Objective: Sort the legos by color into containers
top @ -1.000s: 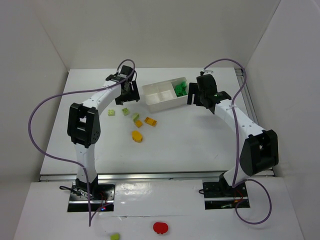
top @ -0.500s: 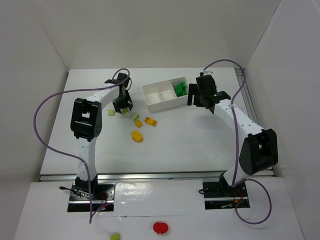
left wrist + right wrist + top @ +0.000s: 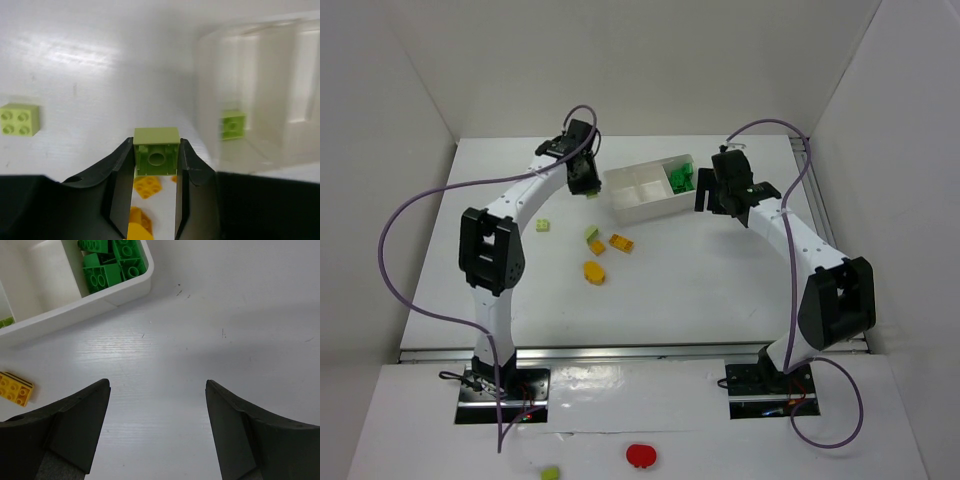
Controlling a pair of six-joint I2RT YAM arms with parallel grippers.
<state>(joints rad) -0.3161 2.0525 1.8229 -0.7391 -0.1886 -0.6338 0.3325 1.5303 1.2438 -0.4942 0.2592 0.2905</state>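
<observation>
- Left gripper (image 3: 156,150): fingers clamped on lime brick (image 3: 156,139); tray (image 3: 205,90) just beyond, to the right.
- Right gripper (image 3: 157,405): fingers apart over white table (image 3: 200,315); green bricks (image 3: 112,265) beyond, in tray's end compartment.
- White walls (image 3: 650,60) enclose table.

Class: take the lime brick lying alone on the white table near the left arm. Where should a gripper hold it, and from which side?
Two opposite flat side walls, from straight above: the lime brick lies flat, studs up, with nothing touching its sides.
</observation>
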